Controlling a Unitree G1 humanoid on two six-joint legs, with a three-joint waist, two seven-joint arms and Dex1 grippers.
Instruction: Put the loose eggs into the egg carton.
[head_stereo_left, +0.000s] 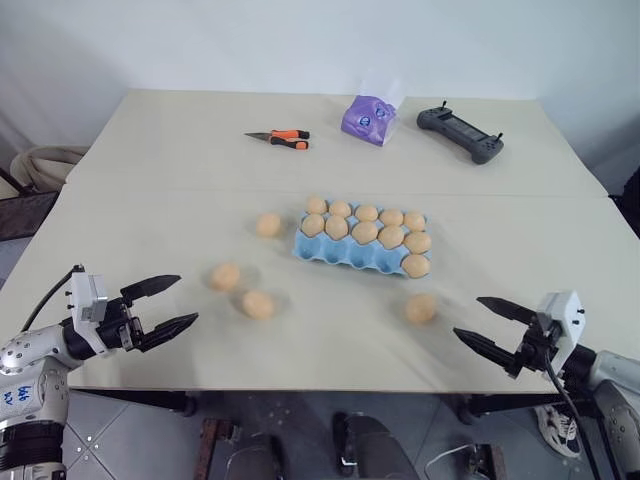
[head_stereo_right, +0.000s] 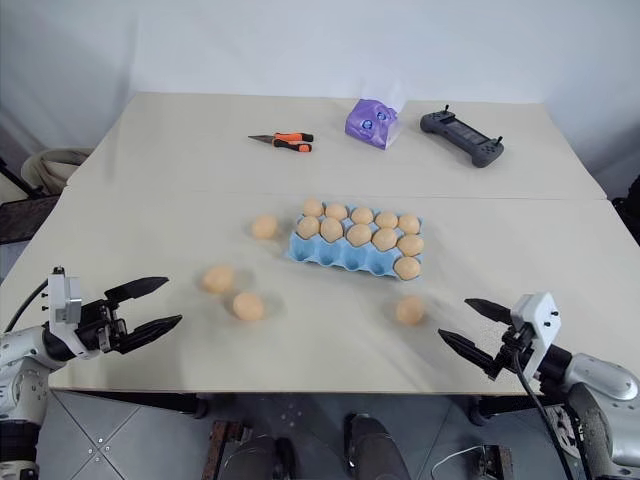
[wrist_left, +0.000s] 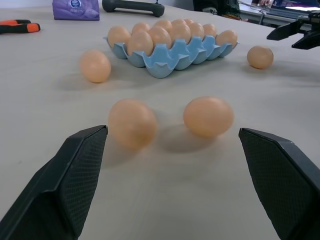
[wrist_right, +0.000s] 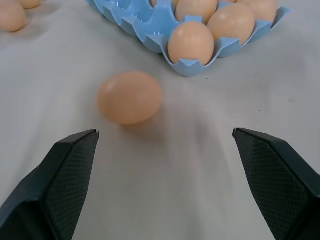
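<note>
So you've got a table (head_stereo_left: 150, 180) with the carton (head_stereo_left: 345, 252) sitting mid-table, mostly full: the back 2 rows hold eggs and the front row looks empty apart from 1 at its right end. That leaves 4 loose eggs still on the table, so I'd say the loading is well under way. Your left gripper (head_stereo_left: 165, 305) is wide open and holding nothing, hovering at the near left edge. 2 eggs, egg A (head_stereo_left: 226, 277) and egg B (head_stereo_left: 258, 305), lie just ahead of it, nearly between its fingers in the wrist view. Your right gripper (head_stereo_left: 492, 325) is also spread wide and empty, with egg C (head_stereo_left: 421, 308) near its tips. Egg D (head_stereo_left: 268, 225) sits just left of the carton, well apart from both grippers.
</note>
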